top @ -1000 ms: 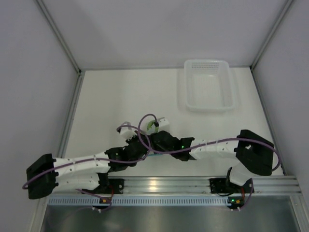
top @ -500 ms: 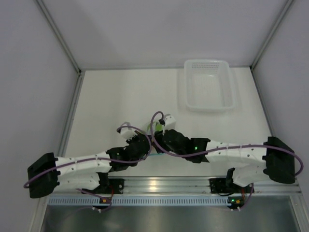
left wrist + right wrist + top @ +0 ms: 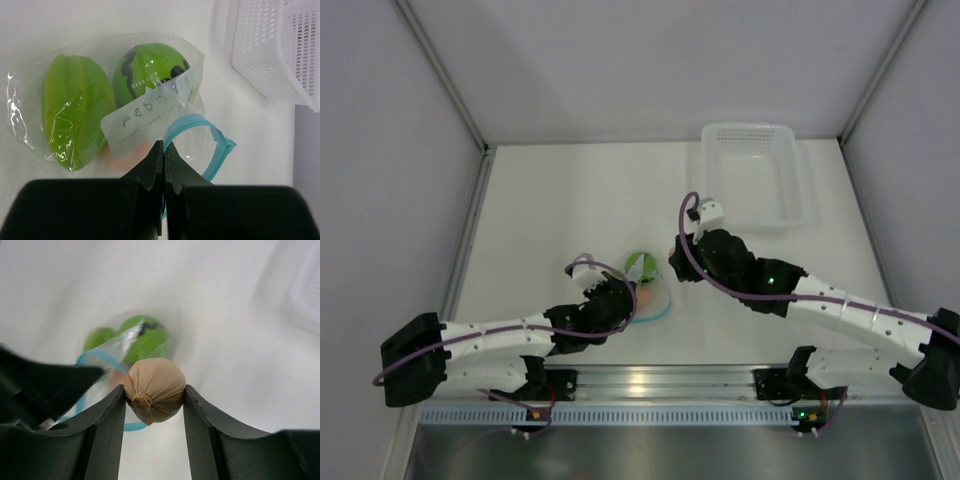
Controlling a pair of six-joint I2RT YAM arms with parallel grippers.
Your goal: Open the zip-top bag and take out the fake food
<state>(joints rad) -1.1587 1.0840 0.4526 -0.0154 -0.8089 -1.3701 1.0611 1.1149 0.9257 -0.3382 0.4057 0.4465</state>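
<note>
The zip-top bag (image 3: 60, 75) lies on the white table, its light blue zip strip (image 3: 197, 122) gaping open. Inside it are fake food pieces: a lime-green ridged oval (image 3: 75, 117), a round green ball with a dark zigzag (image 3: 145, 67) and a peach bit (image 3: 127, 156). My left gripper (image 3: 164, 148) is shut on the bag's edge by the zip strip. My right gripper (image 3: 154, 396) is shut on a tan, tied round fake food piece (image 3: 155, 387), held above the table to the right of the bag (image 3: 648, 285). In the top view that piece is hidden under the right gripper (image 3: 680, 266).
A white perforated basket (image 3: 756, 226) stands at the back right, just beyond my right wrist; its wall (image 3: 260, 50) shows in the left wrist view. Both arms reach in from the near rail (image 3: 650, 382).
My right gripper has pulled away from the bag, up and to the right toward the basket, carrying the tan piece. The bag now shows uncovered with its mouth open. The left gripper has stayed put.
</note>
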